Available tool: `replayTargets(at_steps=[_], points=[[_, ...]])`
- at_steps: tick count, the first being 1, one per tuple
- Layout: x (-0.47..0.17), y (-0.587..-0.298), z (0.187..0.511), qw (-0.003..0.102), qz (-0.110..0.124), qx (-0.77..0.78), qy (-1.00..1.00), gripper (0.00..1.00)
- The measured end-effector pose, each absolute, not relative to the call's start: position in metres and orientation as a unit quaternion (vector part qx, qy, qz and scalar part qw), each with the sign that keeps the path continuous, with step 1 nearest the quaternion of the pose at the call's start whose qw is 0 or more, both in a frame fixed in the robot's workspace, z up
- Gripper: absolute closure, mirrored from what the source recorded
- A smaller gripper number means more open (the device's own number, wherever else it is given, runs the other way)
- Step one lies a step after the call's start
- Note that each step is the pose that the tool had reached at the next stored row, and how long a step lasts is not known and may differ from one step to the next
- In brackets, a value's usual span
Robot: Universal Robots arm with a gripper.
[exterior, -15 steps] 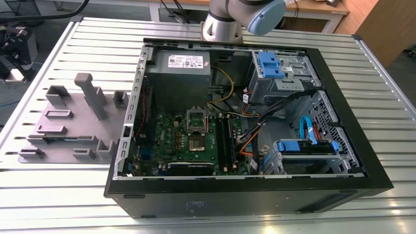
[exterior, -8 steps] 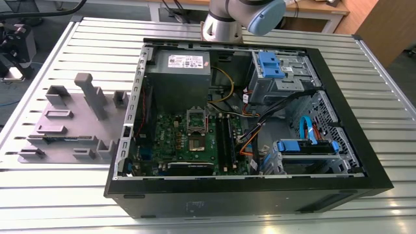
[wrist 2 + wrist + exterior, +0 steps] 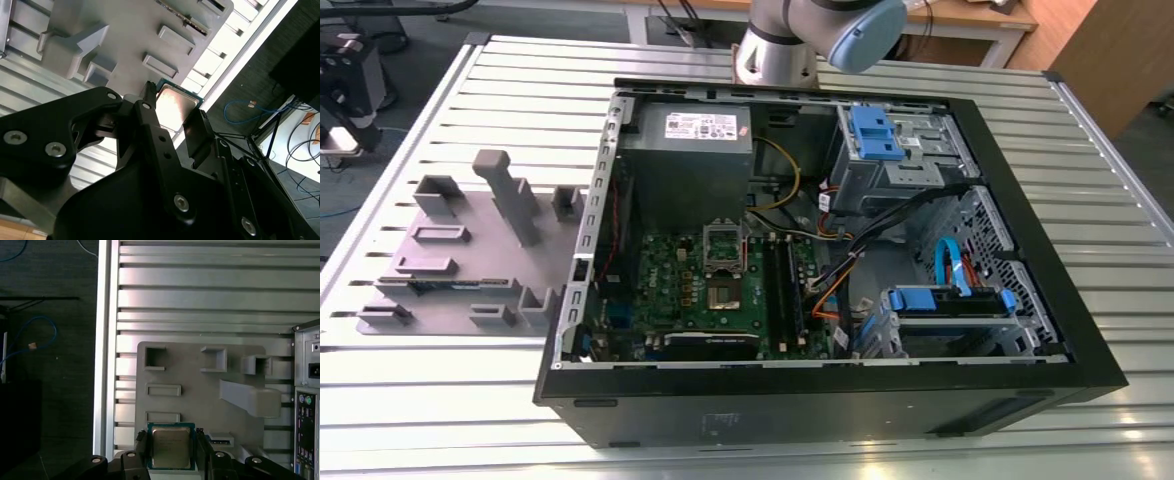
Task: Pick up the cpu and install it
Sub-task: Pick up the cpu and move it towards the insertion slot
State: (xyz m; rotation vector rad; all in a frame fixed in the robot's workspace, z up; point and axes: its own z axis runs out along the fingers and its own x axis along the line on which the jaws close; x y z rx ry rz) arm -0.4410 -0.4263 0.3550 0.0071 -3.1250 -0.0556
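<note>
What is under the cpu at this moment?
The grey holder plate lies beneath the cpu, which the claw grips by two edges. The spot directly below is covered by the chip itself.

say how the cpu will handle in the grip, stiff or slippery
Probably stiff: the cpu sits flat and unbent in the end effector. Its smooth, shiny metal top suggests it could slip, as only its thin edges look pinched. Likely light, being a thin little chip.
</note>
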Motion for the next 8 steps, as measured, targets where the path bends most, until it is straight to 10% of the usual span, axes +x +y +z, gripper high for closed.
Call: replayTargets(at_steps=[8], points=[[-0.441,-0.4263,0.3603,0.008,-0.018,0.002,-1.0,0.53]])
